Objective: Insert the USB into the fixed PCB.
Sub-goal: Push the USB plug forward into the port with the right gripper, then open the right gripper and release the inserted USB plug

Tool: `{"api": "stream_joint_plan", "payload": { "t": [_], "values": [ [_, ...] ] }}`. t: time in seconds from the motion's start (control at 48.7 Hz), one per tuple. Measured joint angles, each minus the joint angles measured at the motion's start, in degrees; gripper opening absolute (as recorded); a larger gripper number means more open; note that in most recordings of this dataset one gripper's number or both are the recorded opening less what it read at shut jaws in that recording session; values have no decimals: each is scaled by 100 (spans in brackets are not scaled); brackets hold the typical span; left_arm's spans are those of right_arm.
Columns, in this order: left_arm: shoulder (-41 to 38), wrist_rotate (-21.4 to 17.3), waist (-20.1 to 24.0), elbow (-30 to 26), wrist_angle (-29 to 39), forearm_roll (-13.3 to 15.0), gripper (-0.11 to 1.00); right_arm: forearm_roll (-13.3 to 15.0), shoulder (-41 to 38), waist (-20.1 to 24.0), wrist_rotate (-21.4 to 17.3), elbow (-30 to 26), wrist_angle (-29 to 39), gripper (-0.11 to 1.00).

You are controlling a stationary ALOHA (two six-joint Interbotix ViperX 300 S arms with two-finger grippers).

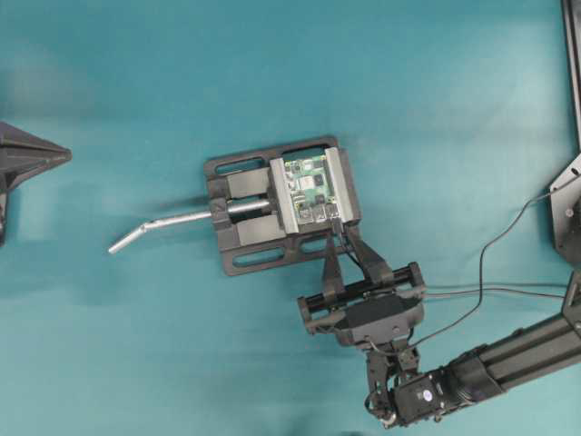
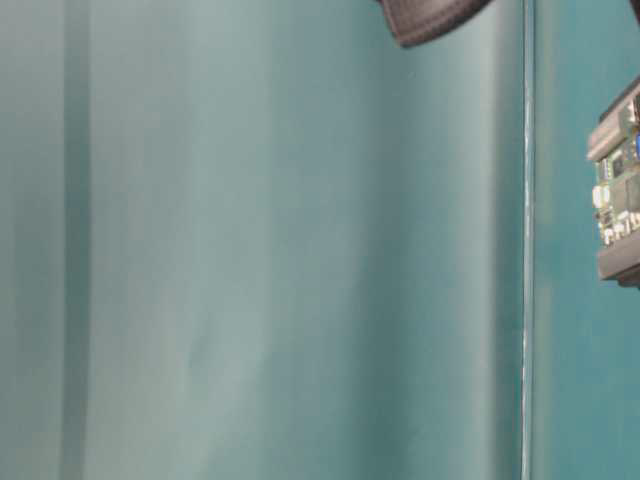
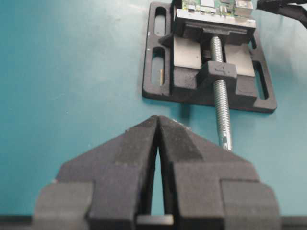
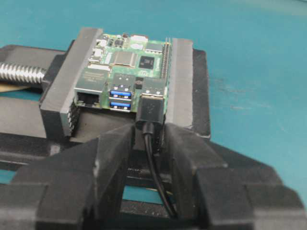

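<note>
The green PCB (image 1: pixel 313 186) sits clamped in a black vise (image 1: pixel 245 218) at mid-table; it also shows in the right wrist view (image 4: pixel 127 62) and at the top of the left wrist view (image 3: pixel 211 7). The USB (image 4: pixel 152 108), a black plug on a thin dark cable (image 4: pixel 154 167), sits against the board's near-edge port beside the blue ports. My right gripper (image 4: pixel 148 130) closes round the plug's rear end, with the cable running back between the fingers; overhead, its tips (image 1: pixel 342 236) meet the board's near corner. My left gripper (image 3: pixel 157 120) is shut and empty, far left of the vise (image 1: pixel 64 156).
The vise's silver screw handle (image 1: pixel 163 222) sticks out to the left over the teal table, towards the left gripper. Thin black wires (image 1: pixel 495 291) trail along the right arm. The board's edge (image 2: pixel 618 180) shows at the right of the table-level view.
</note>
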State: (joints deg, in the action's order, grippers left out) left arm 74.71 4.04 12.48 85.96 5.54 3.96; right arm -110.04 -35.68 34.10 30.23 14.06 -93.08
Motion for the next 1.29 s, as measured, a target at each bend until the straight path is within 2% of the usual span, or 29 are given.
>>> {"api": "stream_joint_plan", "payload": {
  "t": [0.185, 0.452, 0.637, 0.74, 0.986, 1.295],
  "values": [
    [9, 0, -9, 0, 0, 0, 3, -9, 123, 88, -9, 123, 26, 43],
    [0, 0, -9, 0, 9, 0, 3, 53, 650, 202, 0, 633, 299, 67],
    [9, 0, -9, 0, 9, 0, 3, 158, 1187, 352, 53, 1037, 439, 70],
    [0, 0, -9, 0, 0, 0, 3, 387, 1512, 404, 44, 1292, 809, 72],
    [9, 0, 0, 0, 0, -9, 3, 809, 2312, 483, 44, 2127, 1811, 85],
    [9, 0, 0, 0, 0, 0, 3, 1811, 3876, 589, 18, 3507, 2795, 87]
  ]
}}
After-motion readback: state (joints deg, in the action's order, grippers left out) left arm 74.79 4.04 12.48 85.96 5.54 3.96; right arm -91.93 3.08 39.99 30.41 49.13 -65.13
